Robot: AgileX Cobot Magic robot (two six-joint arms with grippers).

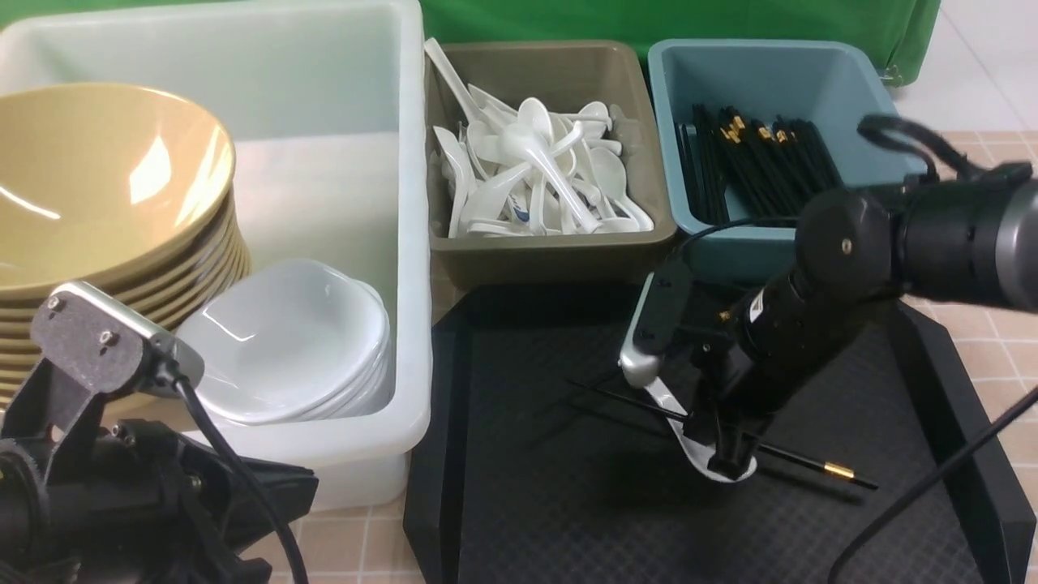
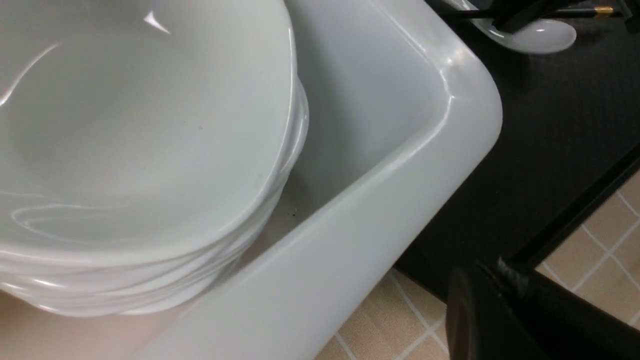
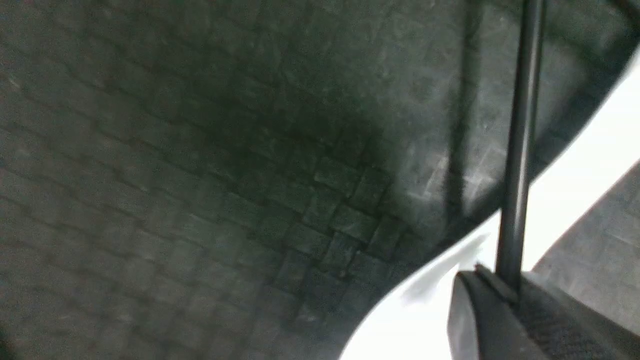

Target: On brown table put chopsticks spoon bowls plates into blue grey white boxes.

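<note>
My right gripper (image 1: 724, 461) is down on the black tray, shut on a black chopstick (image 1: 803, 460) with a gold band. The chopstick lies across a white spoon (image 1: 669, 401). In the right wrist view the chopstick (image 3: 520, 130) runs in between the closed gripper (image 3: 500, 285), over the spoon (image 3: 565, 195). My left gripper (image 1: 312, 487) is shut and empty, low by the white tub's (image 1: 413, 243) front corner. The tub holds stacked yellow bowls (image 1: 97, 186) and white plates (image 1: 284, 341). The left wrist view shows the plates (image 2: 140, 140) and the spoon (image 2: 540, 37).
The olive-grey bin (image 1: 551, 251) holds several white spoons. The blue bin (image 1: 770, 81) holds several chopsticks. The black tray (image 1: 568, 503) has raised edges and sits on the tiled brown table (image 1: 1005, 357). A cable (image 1: 932, 487) crosses the tray's right side.
</note>
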